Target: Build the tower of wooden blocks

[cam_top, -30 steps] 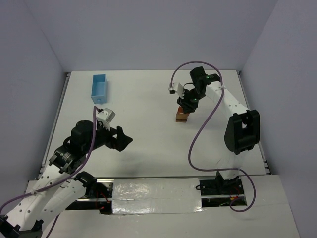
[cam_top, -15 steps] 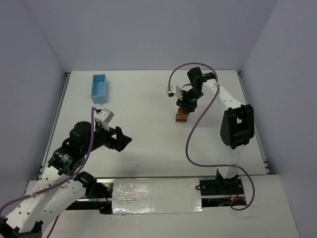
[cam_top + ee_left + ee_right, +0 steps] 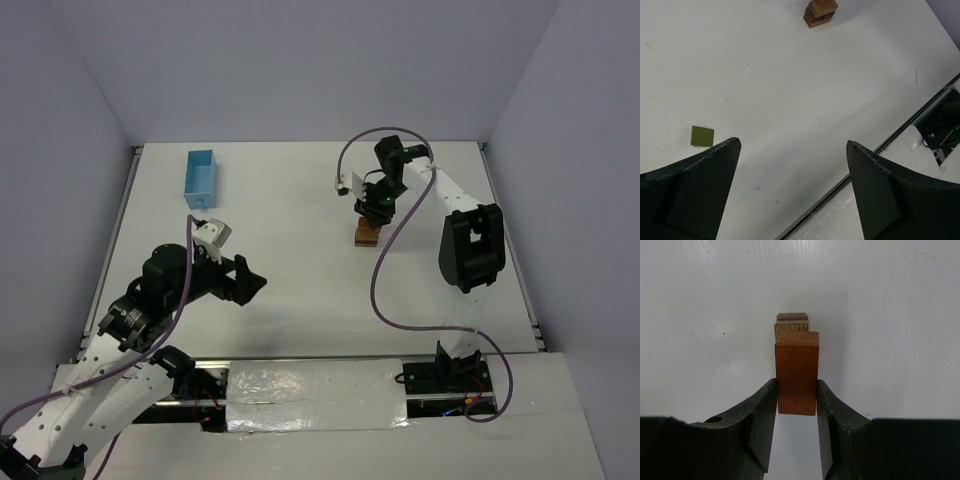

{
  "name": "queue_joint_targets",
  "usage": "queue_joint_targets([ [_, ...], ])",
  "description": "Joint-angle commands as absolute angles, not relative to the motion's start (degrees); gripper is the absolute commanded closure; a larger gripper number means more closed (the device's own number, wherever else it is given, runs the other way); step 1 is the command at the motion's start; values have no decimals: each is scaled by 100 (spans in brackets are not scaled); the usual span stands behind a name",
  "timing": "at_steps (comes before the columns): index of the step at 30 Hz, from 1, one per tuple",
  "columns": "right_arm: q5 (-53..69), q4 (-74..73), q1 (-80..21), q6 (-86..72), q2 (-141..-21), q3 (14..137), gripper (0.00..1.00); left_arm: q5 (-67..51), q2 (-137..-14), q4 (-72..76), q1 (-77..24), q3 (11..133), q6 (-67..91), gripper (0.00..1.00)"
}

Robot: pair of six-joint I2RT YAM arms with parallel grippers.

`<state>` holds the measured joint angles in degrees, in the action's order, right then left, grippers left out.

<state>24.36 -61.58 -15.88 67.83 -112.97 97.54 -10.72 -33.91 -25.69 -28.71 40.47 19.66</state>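
R arm's elbow (image 3: 468, 245) is swinging inward vs earlier; R claw (image 3: 796, 395) is clenching orange-red block (image 3: 797, 371) just above stack (image 3: 791, 325), 2 o'clock of desk (image 3: 300, 200) ctr, well off edges. L claw (image 3: 252, 285) is hanging released.

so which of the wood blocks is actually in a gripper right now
The orange-red block, clamped in the right gripper. The tan block sits on the dark brown block; the olive-green block lies flat, alone.
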Motion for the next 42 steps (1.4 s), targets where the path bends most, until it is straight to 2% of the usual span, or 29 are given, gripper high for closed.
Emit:
queue_joint_targets([
  [1,2435,-6161,-1617,6856,-11364,9871,93,-1107,-3366,-2320,-2892,4025,1942,1],
  [42,2347,-6222,-1811,6759,-11329,9729,83,-1230,-3524,-2276,-2927,4008,1925,0],
])
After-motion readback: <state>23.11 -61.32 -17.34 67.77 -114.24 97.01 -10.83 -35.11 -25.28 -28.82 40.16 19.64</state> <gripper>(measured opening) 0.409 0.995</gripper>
